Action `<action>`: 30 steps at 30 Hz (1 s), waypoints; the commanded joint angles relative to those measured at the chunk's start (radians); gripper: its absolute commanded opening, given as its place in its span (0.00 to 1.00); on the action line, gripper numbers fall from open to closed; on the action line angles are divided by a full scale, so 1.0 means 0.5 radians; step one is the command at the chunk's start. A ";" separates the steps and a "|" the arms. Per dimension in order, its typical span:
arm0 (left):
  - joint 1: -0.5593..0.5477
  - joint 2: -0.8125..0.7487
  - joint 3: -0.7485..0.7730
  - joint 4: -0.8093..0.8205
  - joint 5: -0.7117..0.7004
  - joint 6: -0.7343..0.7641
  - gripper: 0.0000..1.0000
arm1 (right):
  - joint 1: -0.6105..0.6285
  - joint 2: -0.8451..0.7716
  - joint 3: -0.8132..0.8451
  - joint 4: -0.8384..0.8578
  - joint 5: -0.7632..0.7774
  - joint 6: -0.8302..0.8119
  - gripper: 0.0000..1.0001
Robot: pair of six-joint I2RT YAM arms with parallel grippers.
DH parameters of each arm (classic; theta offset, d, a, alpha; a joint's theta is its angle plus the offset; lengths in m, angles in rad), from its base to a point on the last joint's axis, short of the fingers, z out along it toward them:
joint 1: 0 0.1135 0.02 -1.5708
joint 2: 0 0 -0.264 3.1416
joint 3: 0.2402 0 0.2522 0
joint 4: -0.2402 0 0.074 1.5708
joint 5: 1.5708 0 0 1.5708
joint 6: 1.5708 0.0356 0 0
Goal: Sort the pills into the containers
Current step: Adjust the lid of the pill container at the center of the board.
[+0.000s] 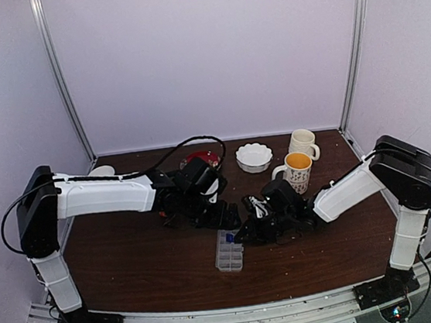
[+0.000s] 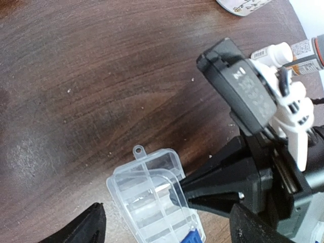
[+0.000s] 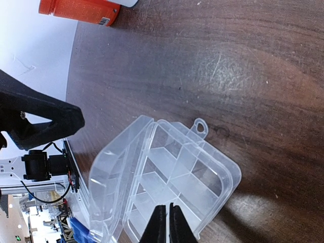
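Clear plastic pill box (image 3: pixel 223 169), lid (image 3: pixel 109 172) raised, something blue visible in one of its cells (image 3: pixel 177 169), directly below the right gripper (image 3: pixel 166 224) with tips pressed together, long axis pointing toward the spread left gripper (image 1: pixel 222 216) just beyond its far end.

A clear pill box (image 2: pixel 152 202), its lid partly lifted, lies on the dark wood counter (image 2: pixel 101 76). The right end effector (image 2: pixel 177 195) reaches in from the right, pinched to a wedge, with its tip touching the box's right edge. White bottles (image 2: pixel 288 53) stand behind it. Pale specks (image 2: pixel 69 90) dot the counter.
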 commanded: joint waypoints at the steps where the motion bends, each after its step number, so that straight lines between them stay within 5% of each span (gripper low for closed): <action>1: -0.010 0.081 0.111 -0.105 -0.084 0.054 0.88 | 0.012 0.019 -0.001 0.071 -0.003 0.017 0.05; 15: -0.010 0.226 0.273 -0.408 -0.321 0.126 0.84 | 0.021 0.019 0.011 -0.030 0.037 -0.029 0.07; 30: 0.046 -0.170 -0.096 -0.410 -0.405 0.070 0.69 | 0.024 0.007 0.025 -0.152 0.084 -0.092 0.08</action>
